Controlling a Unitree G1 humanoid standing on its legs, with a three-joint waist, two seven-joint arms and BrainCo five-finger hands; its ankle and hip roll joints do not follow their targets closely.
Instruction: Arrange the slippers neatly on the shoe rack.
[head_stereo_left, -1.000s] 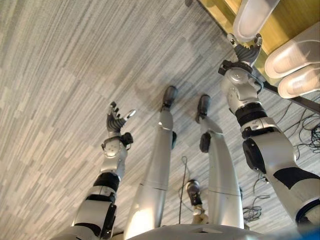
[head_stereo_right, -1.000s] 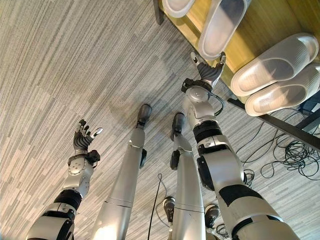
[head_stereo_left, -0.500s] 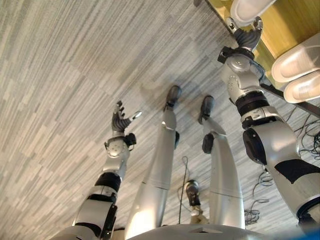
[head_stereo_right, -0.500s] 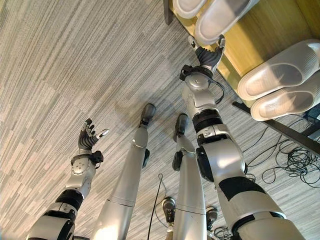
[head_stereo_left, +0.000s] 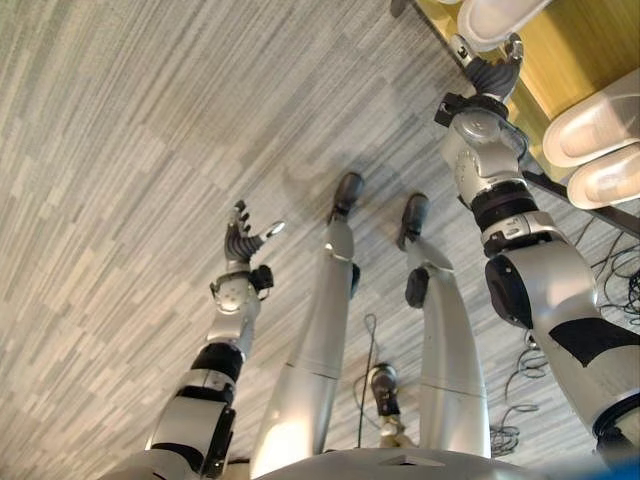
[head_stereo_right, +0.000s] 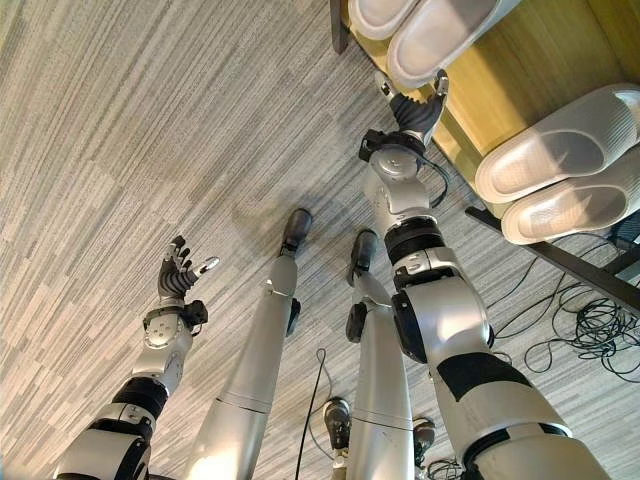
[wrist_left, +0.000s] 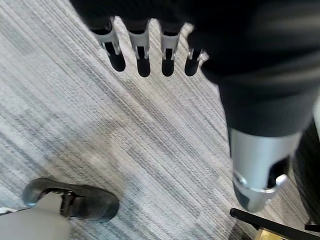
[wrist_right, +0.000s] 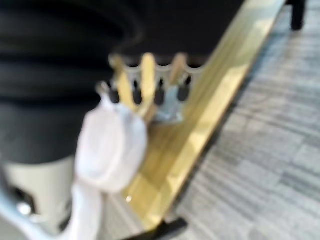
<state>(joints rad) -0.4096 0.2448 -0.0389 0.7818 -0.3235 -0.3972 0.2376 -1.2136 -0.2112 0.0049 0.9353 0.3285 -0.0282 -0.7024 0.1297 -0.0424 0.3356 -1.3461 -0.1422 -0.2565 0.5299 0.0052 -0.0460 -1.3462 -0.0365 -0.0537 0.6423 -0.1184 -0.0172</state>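
Slippers (head_stereo_right: 440, 35) rest on the shoe rack (head_stereo_right: 530, 80), right robot hand (head_stereo_right: 412, 110) beside.

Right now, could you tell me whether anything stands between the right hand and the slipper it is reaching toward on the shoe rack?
Nothing visible does. The right hand sits just below the heel of the nearest white slipper on the wooden shoe rack, fingers spread. Whether they touch it, I cannot tell. The left hand hangs open over the floor.

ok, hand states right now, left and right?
Left robot hand: open, holding nothing, over the floor.
Right robot hand: open, fingers spread at the heel of a white slipper on the shoe rack.
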